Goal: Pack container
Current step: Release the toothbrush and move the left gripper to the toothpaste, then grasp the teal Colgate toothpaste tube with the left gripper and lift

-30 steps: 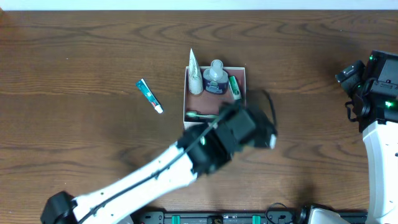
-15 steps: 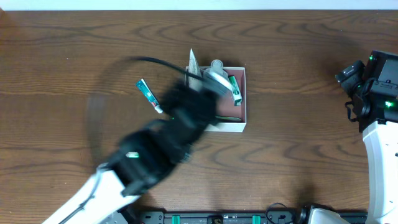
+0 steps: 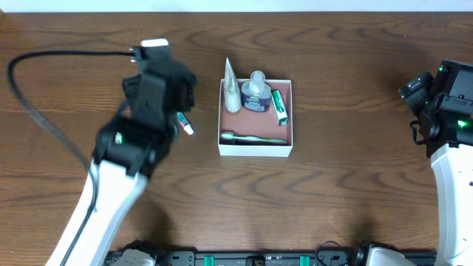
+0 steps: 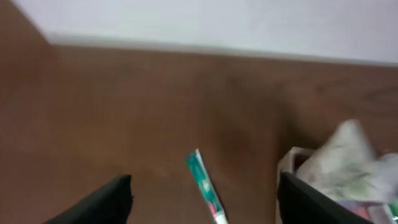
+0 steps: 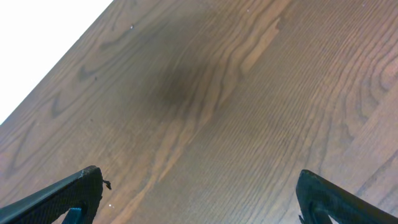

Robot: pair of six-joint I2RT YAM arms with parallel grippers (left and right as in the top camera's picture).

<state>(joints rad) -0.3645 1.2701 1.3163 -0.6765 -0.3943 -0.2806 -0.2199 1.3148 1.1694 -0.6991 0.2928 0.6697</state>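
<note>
The container, a shallow white box with a brownish-pink floor, sits at the table's middle. It holds a white tube, a small bottle, a green packet and a toothbrush. A small teal and white tube lies on the table left of the box, partly hidden by my left arm; it also shows in the left wrist view. My left gripper is open and empty, above that tube. My right gripper is open and empty over bare wood at the far right.
A black cable loops from the left arm across the table's left side. The table's far edge meets a white wall. The right arm stands at the right edge.
My left arm has swung fast from the box's right front across to the left, and now hovers over the teal tube. The box's contents show uncovered. The right arm has not moved.
</note>
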